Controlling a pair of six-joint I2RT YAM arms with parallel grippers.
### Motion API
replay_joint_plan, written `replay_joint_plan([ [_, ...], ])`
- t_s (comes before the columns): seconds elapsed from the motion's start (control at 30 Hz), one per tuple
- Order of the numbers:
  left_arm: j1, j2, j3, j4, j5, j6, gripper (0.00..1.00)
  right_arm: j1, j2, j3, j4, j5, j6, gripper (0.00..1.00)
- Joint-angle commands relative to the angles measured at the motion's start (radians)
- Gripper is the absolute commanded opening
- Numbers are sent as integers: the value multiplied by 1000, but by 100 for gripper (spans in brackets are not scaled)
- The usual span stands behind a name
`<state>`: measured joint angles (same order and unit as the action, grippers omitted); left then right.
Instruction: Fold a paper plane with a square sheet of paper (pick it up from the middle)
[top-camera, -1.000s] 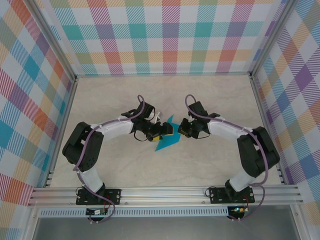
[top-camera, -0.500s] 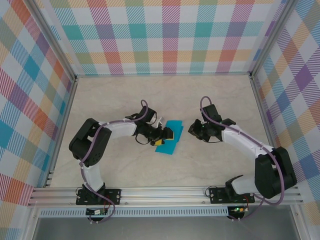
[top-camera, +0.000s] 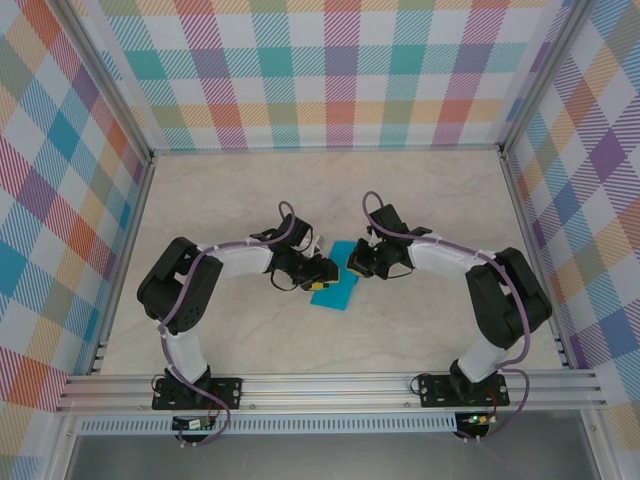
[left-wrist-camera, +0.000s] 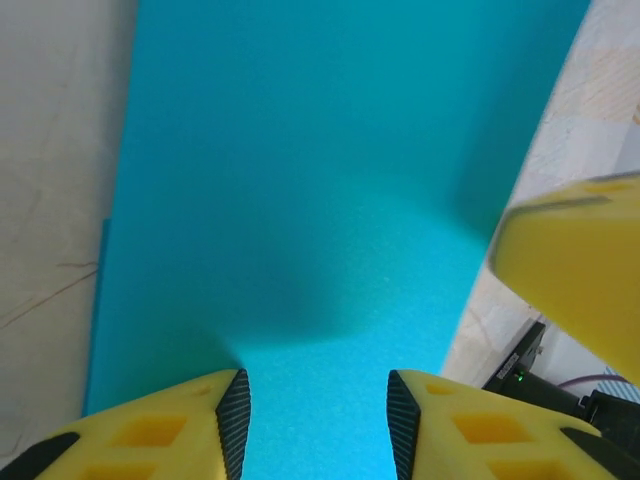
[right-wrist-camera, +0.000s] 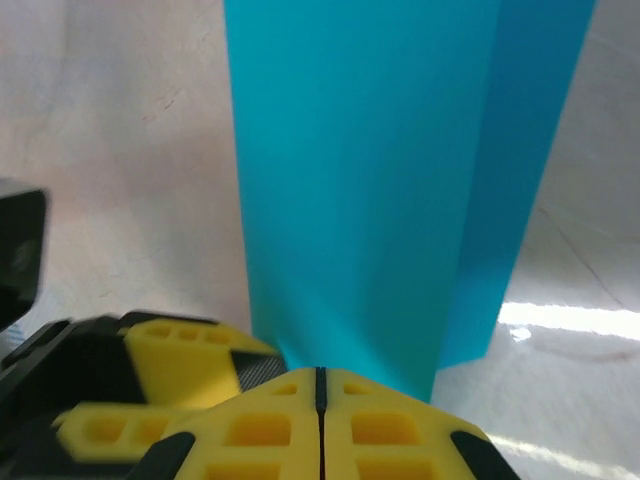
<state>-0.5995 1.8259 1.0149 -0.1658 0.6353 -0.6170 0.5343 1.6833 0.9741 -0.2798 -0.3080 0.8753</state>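
Mid-counter, between the two arms, the sheet of paper lies folded into a narrow teal strip that runs diagonally from upper right to lower left in the overhead view. Left gripper sits over the strip's left long edge and right gripper at its upper right end, the two heads close together with the paper between them. Left wrist view: left gripper has its jaws parted, and the flat teal paper shows through the gap beneath them, not pinched. A sliver of a lower layer shows along the paper's left edge, and one yellow finger of the right gripper enters from the right, over the paper's right edge. Right wrist view: right gripper has its jaws pressed fully together, a thin seam between the pads. The tips meet the near end of the paper, which shows a broad panel and a darker, narrower layer on its right. Whether that end is nipped between the jaws or only touched cannot be told. Pale marbled counter shows on both sides.
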Motion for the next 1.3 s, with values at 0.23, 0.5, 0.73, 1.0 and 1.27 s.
replay_joint_plan([
  [0.23, 9, -29, -45, -24, 5, -2, 34, 0, 182, 154, -60, 25, -77, 5],
  [0.5, 9, 5, -38, -15, 35, -2, 32, -3, 293, 270, -131, 42, -168, 5],
  [0.73, 7, 24, -31, -30, 34, 5, 32, -8, 358, 354, -188, 50, -237, 6],
  [1.0, -13, 61, -7, -57, 1, 7, 32, -9, 410, 448, -211, 10, -276, 6],
  [1.27, -35, 86, -2, -3, -28, -54, 32, -11, 317, 478, -215, -13, -267, 14],
])
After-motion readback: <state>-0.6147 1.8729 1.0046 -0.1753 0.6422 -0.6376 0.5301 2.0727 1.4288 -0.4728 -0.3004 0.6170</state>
